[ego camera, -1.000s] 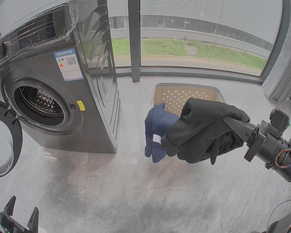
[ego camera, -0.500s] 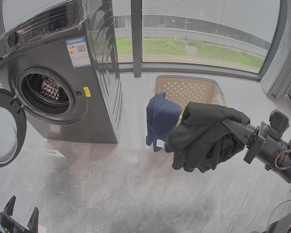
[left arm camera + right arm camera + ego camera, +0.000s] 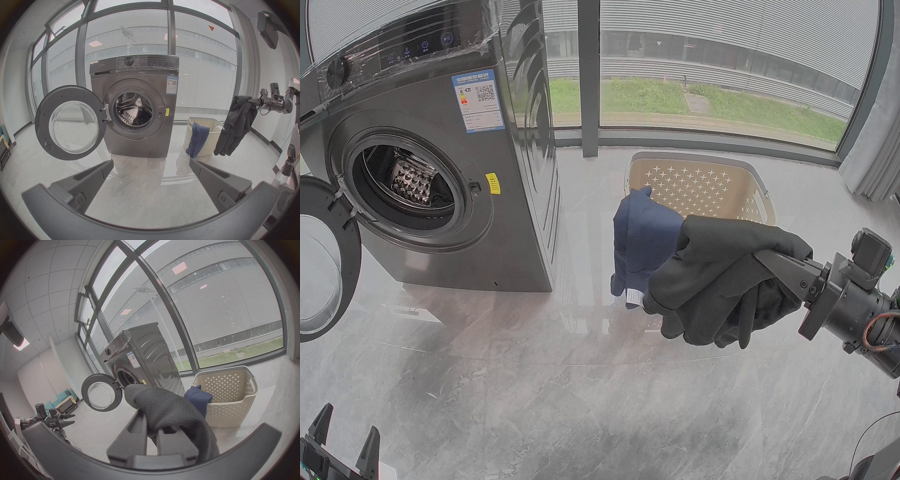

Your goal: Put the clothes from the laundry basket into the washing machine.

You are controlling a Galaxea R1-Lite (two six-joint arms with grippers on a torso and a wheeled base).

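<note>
Right gripper (image 3: 767,257): I am clamping it tight on one black garment (image 3: 712,281), a soft, matte, finely knitted fabric that is hanging in thick folds. The bundle is hanging above the floor (image 3: 550,387) on the near side of the laundry basket (image 3: 700,159).

Left gripper (image 3: 344,437): I am keeping its two dark wedge-shaped fingers spread wide, with nothing between them, low at the near left.

Count: two garments outside the machine. The second is a blue garment (image 3: 644,244), smooth woven cloth, draping over the basket's left rim with a small white tag (image 3: 634,295) at its lower edge. One basket: beige plastic, rectangular with rounded corners, its walls pierced with star-shaped holes, standing far by the window.

One washing machine (image 3: 512,206) at the far left: grey metal casing, clear film wrapping the control panel (image 3: 412,39), one round knob (image 3: 336,72). Its round glass-centred door (image 3: 325,262) is standing open to the left; the dimpled steel drum (image 3: 409,181) is showing, and in the left wrist view something dark is lying inside.

Labels: two stickers on the front, one blue-and-white (image 3: 479,100), one small yellow (image 3: 493,183); the print is too small to make out.

Floor: polished grey marble-patterned tile.
</note>
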